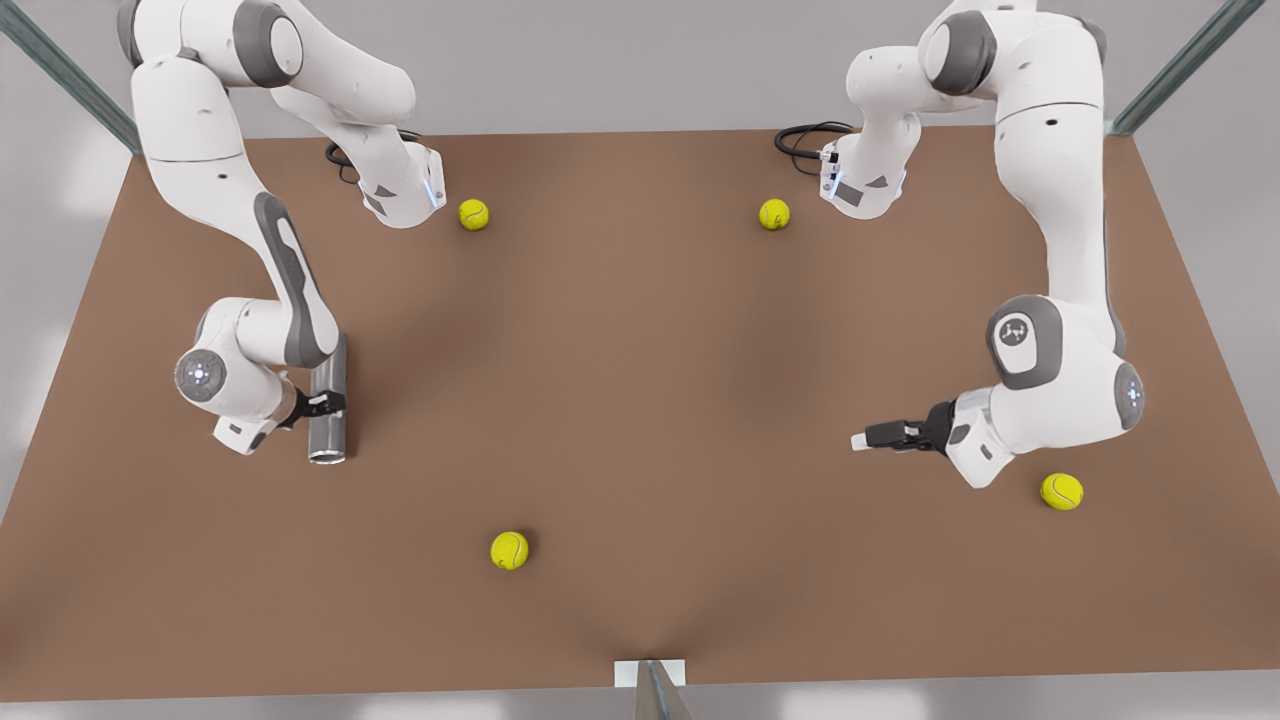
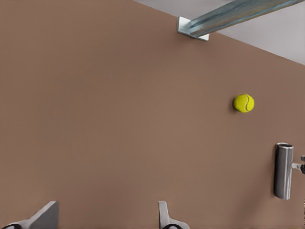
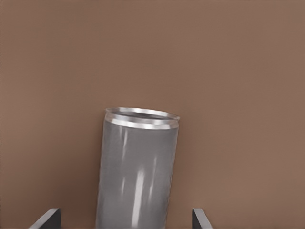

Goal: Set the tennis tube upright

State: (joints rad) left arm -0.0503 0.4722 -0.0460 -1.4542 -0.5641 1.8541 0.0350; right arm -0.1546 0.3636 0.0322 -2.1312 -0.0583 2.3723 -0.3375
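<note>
The tennis tube [image 1: 330, 425] is a slim grey metallic cylinder lying on the brown table [image 1: 640, 400] at the front view's left, its lighter rim toward the near edge. My right gripper [image 1: 325, 404] reaches it from the side. In the right wrist view its fingers [image 3: 47, 218] stand on either side of the tube [image 3: 136, 176], open, with table showing in the gaps. My left gripper [image 1: 862, 440] hangs open over bare table at the front view's right, far from the tube. Its fingers [image 2: 45, 214] hold nothing, and the tube [image 2: 283, 171] lies far off.
Several yellow tennis balls lie about: two at the back [image 1: 473, 214] [image 1: 774, 214], one near the front [image 1: 509, 550] [image 2: 243, 103], one beside the left arm [image 1: 1061, 491]. A metal strut [image 1: 655, 690] [image 2: 238, 14] meets the table's near edge.
</note>
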